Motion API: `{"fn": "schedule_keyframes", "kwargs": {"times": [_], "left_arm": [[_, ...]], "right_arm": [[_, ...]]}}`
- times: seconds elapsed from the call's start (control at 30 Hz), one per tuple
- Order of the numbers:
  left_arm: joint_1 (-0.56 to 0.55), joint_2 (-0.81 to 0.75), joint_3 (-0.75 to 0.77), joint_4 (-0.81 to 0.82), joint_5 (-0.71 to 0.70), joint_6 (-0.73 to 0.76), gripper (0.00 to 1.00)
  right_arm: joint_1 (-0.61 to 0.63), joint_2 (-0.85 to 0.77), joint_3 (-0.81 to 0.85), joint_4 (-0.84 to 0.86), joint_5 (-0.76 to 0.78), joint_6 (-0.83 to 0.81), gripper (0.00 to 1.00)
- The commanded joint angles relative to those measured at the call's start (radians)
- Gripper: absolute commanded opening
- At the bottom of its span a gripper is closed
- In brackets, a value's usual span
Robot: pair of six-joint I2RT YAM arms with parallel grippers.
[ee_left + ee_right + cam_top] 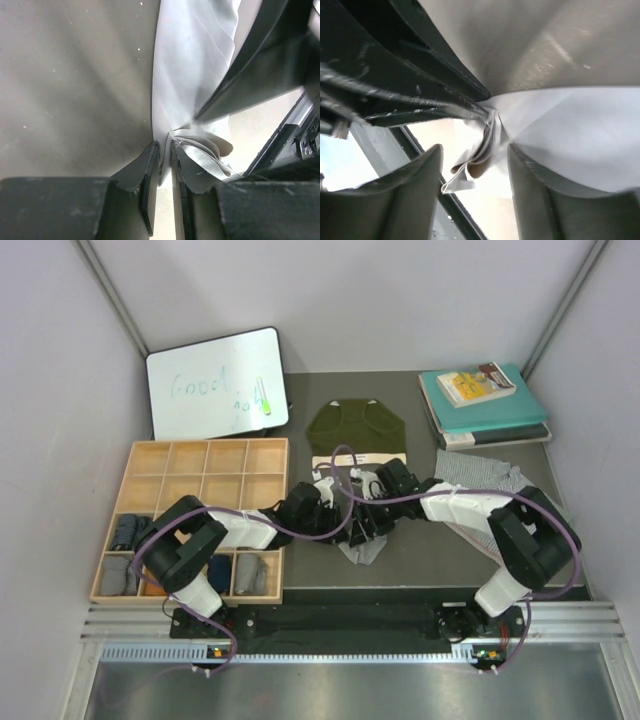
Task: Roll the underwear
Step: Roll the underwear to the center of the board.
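Observation:
The plain light grey underwear (pixel 363 546) is bunched at the table's middle front, lying between both grippers. My left gripper (pixel 338 519) is shut on its gathered edge; in the left wrist view the jaws (pixel 165 148) pinch the pale cloth (pixel 195 60), which lies on the table beyond them. My right gripper (pixel 368 517) is open; in the right wrist view (pixel 475 151) its jaws straddle a folded bunch of the grey cloth (pixel 580 130) without closing on it. The olive green underwear (pixel 355 428) with cream waistband lies flat behind. The grey-and-white patterned underwear (pixel 480 472) lies at the right.
A wooden compartment tray (pixel 205 462) stands at the left with rolled cloths in its front cells. A whiteboard (pixel 215 382) leans at the back left. Teal books (pixel 485 405) are stacked at the back right. Purple cables loop over both arms.

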Motion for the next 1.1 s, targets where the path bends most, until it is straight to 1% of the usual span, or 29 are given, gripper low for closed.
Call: {"fn": "schedule_keyframes", "kwargs": {"times": [0.0, 0.03, 0.07, 0.13, 0.17, 0.23, 0.27, 0.37, 0.47, 0.53, 0.63, 0.8, 0.93, 1.07], "left_arm": [[-0.006, 0.021, 0.018, -0.039, -0.034, 0.015, 0.21], [-0.008, 0.021, 0.018, -0.041, -0.036, 0.014, 0.21], [-0.008, 0.023, 0.021, -0.041, -0.037, 0.012, 0.2], [-0.011, 0.023, 0.024, -0.046, -0.051, 0.005, 0.19], [-0.011, 0.021, 0.028, -0.052, -0.054, 0.002, 0.19], [-0.011, 0.023, 0.031, -0.059, -0.065, -0.012, 0.18], [-0.011, 0.024, 0.034, -0.061, -0.065, -0.018, 0.18], [-0.011, 0.026, 0.035, -0.061, -0.068, -0.04, 0.17], [-0.011, 0.024, 0.034, -0.061, -0.068, -0.052, 0.17], [-0.011, 0.02, 0.035, -0.062, -0.068, -0.058, 0.17], [-0.009, 0.017, 0.038, -0.072, -0.071, -0.061, 0.17], [-0.011, 0.01, 0.041, -0.079, -0.073, -0.064, 0.17], [-0.011, 0.003, 0.041, -0.087, -0.076, -0.064, 0.17], [-0.009, -0.002, 0.043, -0.096, -0.08, -0.067, 0.17]], "right_arm": [[-0.017, -0.15, -0.022, -0.045, 0.091, 0.041, 0.68], [-0.019, -0.173, -0.03, -0.056, 0.118, 0.055, 0.72], [-0.019, -0.195, -0.036, -0.073, 0.135, 0.092, 0.8], [-0.017, -0.265, -0.07, -0.077, 0.164, 0.132, 0.86], [-0.017, -0.29, -0.084, -0.079, 0.176, 0.181, 0.94], [-0.016, -0.34, -0.131, -0.062, 0.181, 0.23, 0.96], [-0.016, -0.356, -0.172, -0.051, 0.187, 0.282, 0.97], [-0.017, -0.403, -0.255, 0.01, 0.206, 0.36, 0.97], [-0.014, -0.414, -0.315, 0.1, 0.183, 0.428, 0.96], [-0.004, -0.41, -0.334, 0.155, 0.186, 0.454, 0.96], [0.016, -0.396, -0.34, 0.179, 0.216, 0.492, 0.96], [0.058, -0.355, -0.317, 0.136, 0.288, 0.54, 0.94], [0.102, -0.293, -0.302, 0.137, 0.328, 0.568, 0.9], [0.133, -0.238, -0.268, 0.093, 0.384, 0.609, 0.87]]}}
